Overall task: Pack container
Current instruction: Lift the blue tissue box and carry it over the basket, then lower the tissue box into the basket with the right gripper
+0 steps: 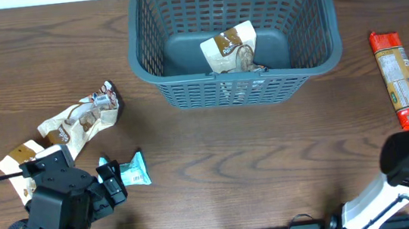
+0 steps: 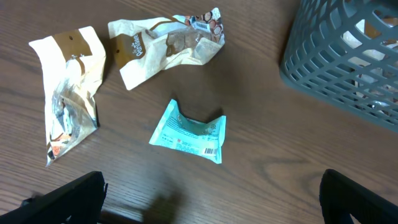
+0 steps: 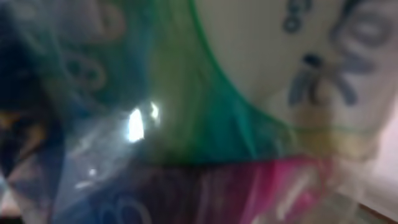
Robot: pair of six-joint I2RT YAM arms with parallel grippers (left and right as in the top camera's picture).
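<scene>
**Container (image 1: 240, 88) ahead and right of left gripper (image 1: 111, 182)**

Sits far-centre, long axis left to right, one snack pack (image 1: 230, 49) inside. Lies well apart from that gripper, which is spread wide above a teal packet (image 2: 188, 132). Right gripper holds something in a blurred wrapper (image 3: 199, 112).

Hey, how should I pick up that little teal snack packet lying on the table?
Come from straight above the teal snack packet and pinch across its narrower middle: it lies flat and slightly crumpled, with nothing touching it.
</scene>
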